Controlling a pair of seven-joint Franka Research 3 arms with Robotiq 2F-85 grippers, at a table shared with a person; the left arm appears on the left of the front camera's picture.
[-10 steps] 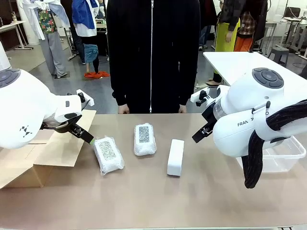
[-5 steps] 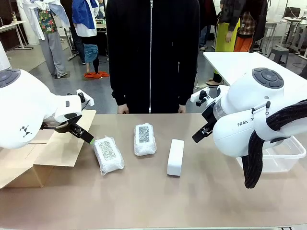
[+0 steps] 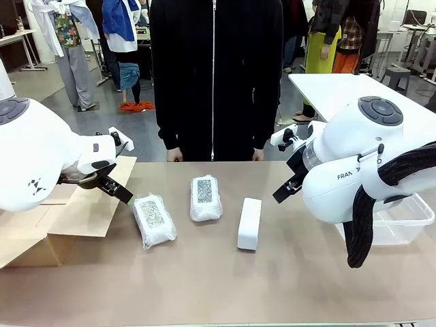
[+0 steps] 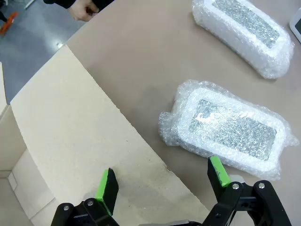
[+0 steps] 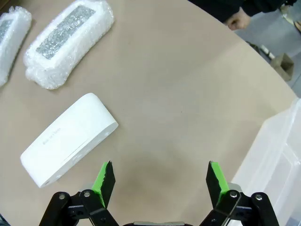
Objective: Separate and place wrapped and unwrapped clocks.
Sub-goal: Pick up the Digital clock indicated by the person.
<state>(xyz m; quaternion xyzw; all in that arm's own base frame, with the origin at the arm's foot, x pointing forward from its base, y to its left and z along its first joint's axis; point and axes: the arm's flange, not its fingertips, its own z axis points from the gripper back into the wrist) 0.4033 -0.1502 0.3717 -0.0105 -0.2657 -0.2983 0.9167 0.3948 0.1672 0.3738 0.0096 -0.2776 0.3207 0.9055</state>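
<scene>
Laid out in a row on the brown table (image 3: 225, 286), from left to right: a left wrapped clock (image 3: 154, 219) in puffy bubble wrap with its grey speckled panel up, a middle wrapped clock (image 3: 205, 197) set slightly farther back, and a bare white clock (image 3: 249, 223), smooth and rectangular, just right of it; all three apart from one another. Hanging at the left, above the open flap of a brown cardboard box (image 3: 75, 211), the left gripper (image 4: 162, 175), jaws spread wide and holding nothing, one green pad over the cardboard and the other right at the far left corner of the left wrapped clock, possibly brushing the plastic, though hard to tell from the wrist view. Poised at the right, the right gripper (image 5: 160, 173), jaws likewise spread wide and empty, over bare tabletop between the bare white clock and a clear plastic tub (image 3: 409, 218) at the table's right edge. Standing at the far side, a person (image 3: 214, 75) in a black zipped jacket, hands (image 3: 176, 156) at the table's far edge, well apart from the clocks
</scene>
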